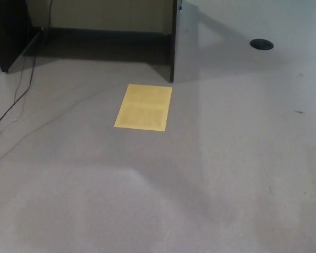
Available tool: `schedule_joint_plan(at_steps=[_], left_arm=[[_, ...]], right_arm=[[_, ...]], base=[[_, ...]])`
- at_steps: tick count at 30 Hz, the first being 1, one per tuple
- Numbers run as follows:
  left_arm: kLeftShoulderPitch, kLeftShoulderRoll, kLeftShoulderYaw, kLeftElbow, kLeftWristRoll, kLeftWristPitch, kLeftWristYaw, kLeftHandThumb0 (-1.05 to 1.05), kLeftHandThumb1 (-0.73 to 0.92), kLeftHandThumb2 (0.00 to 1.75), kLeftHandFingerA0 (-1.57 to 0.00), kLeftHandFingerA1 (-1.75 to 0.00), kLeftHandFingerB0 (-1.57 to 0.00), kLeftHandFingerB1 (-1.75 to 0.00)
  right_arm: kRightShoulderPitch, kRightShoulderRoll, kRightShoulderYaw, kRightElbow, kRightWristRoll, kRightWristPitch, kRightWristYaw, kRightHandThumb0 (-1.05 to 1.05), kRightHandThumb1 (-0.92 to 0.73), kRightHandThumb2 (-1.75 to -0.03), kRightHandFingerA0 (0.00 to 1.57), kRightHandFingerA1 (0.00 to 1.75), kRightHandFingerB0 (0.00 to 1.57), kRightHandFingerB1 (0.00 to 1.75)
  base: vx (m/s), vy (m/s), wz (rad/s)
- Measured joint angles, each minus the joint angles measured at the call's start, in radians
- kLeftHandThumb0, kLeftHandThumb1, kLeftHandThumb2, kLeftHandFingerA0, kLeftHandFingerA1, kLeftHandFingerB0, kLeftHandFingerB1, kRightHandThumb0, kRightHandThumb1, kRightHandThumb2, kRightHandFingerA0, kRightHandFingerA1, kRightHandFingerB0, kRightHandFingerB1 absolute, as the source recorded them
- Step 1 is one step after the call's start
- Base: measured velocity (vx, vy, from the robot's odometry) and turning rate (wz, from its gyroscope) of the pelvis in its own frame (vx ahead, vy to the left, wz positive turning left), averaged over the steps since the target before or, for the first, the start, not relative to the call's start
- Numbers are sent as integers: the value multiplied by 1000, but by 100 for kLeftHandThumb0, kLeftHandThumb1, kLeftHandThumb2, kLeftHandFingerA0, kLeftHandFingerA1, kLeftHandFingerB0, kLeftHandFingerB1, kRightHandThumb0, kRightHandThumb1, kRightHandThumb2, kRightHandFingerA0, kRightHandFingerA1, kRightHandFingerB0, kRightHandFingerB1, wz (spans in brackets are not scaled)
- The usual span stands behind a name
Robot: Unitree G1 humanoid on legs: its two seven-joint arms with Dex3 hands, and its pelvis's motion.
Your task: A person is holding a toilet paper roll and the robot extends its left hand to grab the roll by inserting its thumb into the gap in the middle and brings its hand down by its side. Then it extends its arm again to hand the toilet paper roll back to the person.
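Neither of my hands shows in the head view, and no arm is in the picture. The toilet paper roll is out of sight too, and no person appears. Only the grey floor (pixel 226 174) lies before me.
A yellow sheet (pixel 144 107) lies flat on the floor ahead. A dark desk with upright panels (pixel 173 39) stands at the back. Thin cables (pixel 21 95) trail across the floor on the left. A round black floor disc (pixel 262 44) sits at the far right.
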Motion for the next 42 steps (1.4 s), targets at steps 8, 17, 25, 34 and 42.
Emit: schedule_joint_plan(at_steps=[8, 17, 25, 34, 42], left_arm=[[-79, 0, 51, -311, -96, -10, -97, -7, 78, 81, -92, -149, -74, -126], [-153, -1, 26, -691, -108, 63, -147, -3, 80, 73, -81, -147, -72, -119], [-306, -42, -75, -995, -101, 175, -188, -1, 70, 82, -89, -143, -81, -113], [-560, -219, -279, -1192, -55, 332, -233, -20, 75, 74, -81, -156, -74, -131], [-656, -376, -451, -1251, 21, 466, -258, -21, 74, 62, -77, -162, -73, -141]], right_arm=[[-9, 10, 2, -1, 0, 0, 0, -35, -58, -57, 65, 48, 20, 28], [-11, 16, 6, -1, 0, 0, 1, -37, -58, -58, 65, 47, 20, 28], [-10, 23, 10, -2, 0, -1, 1, -37, -58, -58, 66, 47, 21, 28], [-12, 25, 12, -6, 0, -3, 3, -39, -59, -58, 64, 49, 20, 28], [-12, 27, 22, -11, 0, -3, 4, -38, -58, -58, 69, 48, 20, 28]], base=[[0, 0, 0], [0, 0, 0], [0, 0, 0], [0, 0, 0], [0, 0, 0]])
